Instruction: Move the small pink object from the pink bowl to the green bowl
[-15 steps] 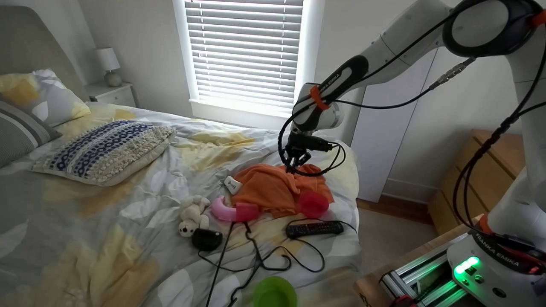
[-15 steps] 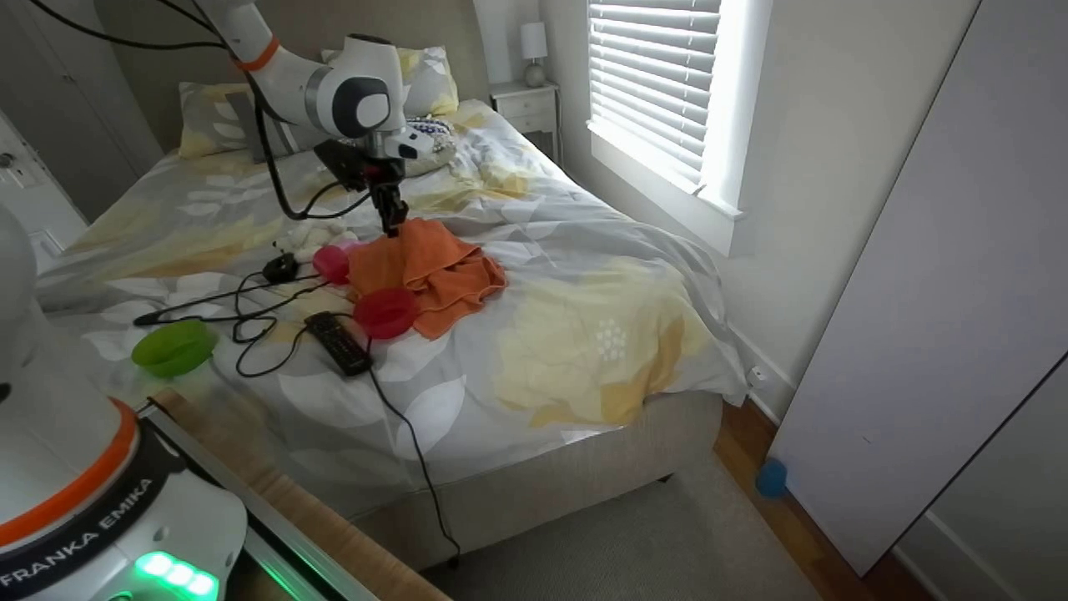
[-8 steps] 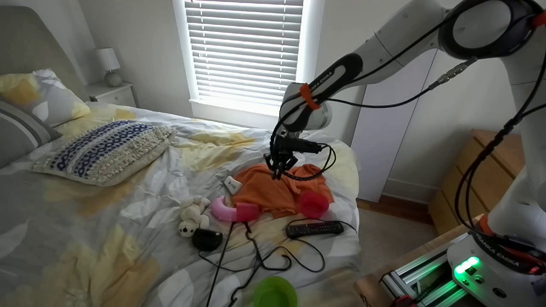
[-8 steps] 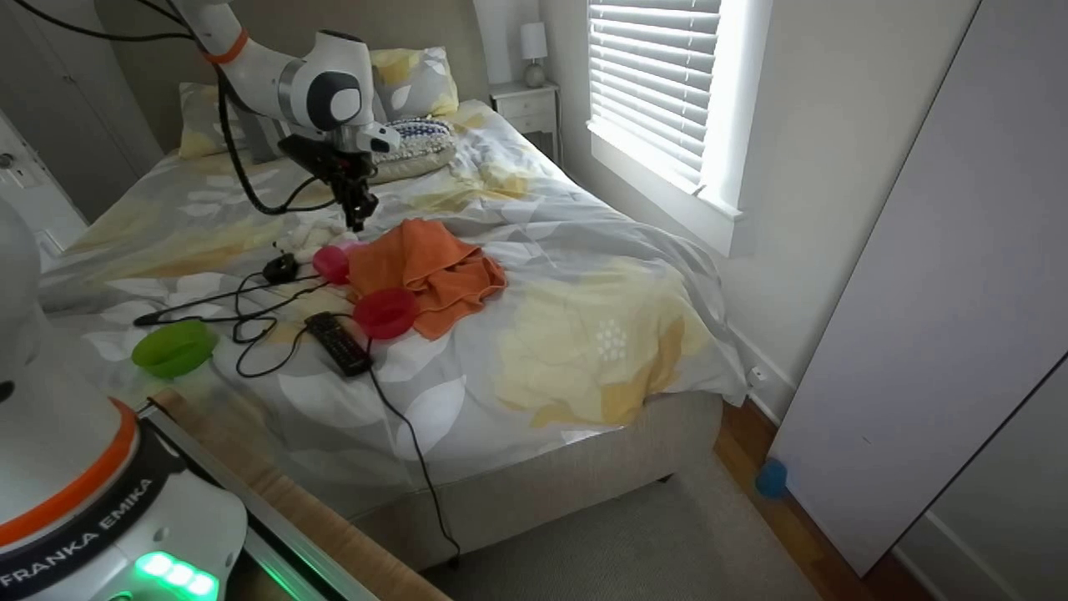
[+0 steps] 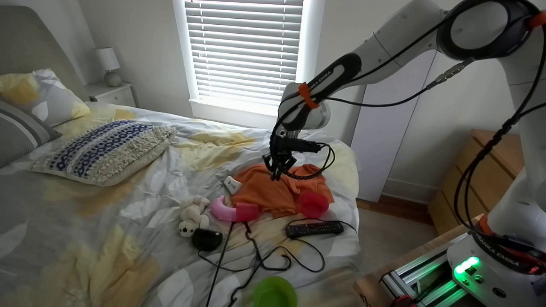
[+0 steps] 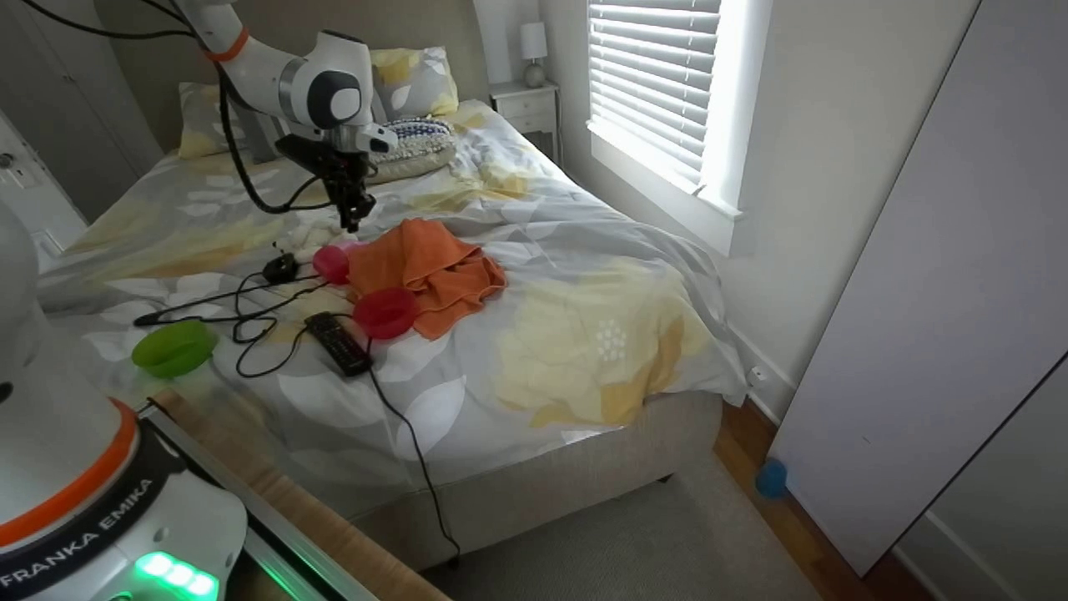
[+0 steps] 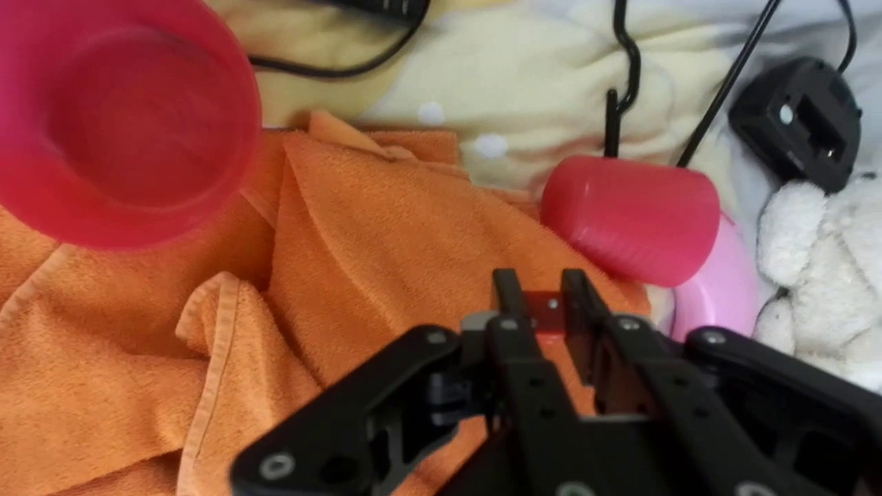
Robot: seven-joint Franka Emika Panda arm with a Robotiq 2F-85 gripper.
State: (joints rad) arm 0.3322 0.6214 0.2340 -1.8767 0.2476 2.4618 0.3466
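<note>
My gripper [image 7: 541, 279] hovers above the orange cloth and also shows in both exterior views [image 5: 276, 175] [image 6: 351, 222]. Its fingers are closed on a small dark red-pink object [image 7: 547, 313] with a pale spot, seen between the fingertips in the wrist view. That object cannot be made out in the exterior views. The pink bowl [image 7: 231, 158] appears empty inside and rests at the cloth's edge, also in both exterior views [image 5: 313, 204] [image 6: 385, 314]. The green bowl [image 6: 173, 346] stands near the bed's edge by the robot, cut off at the bottom in an exterior view [image 5: 275, 282].
The orange cloth [image 5: 266, 187] lies crumpled below my gripper. A red cup [image 7: 630, 220] lies on its side against a pink curved thing [image 7: 723, 282]. Around are a white plush toy [image 5: 194, 215], a black device [image 5: 207, 239], a remote [image 5: 315, 229] and a black hanger [image 5: 256, 251].
My gripper has moved left in both exterior views, away from above the pink bowl's side of the cloth. It has barely moved in the last half second. The bowls have not moved.
</note>
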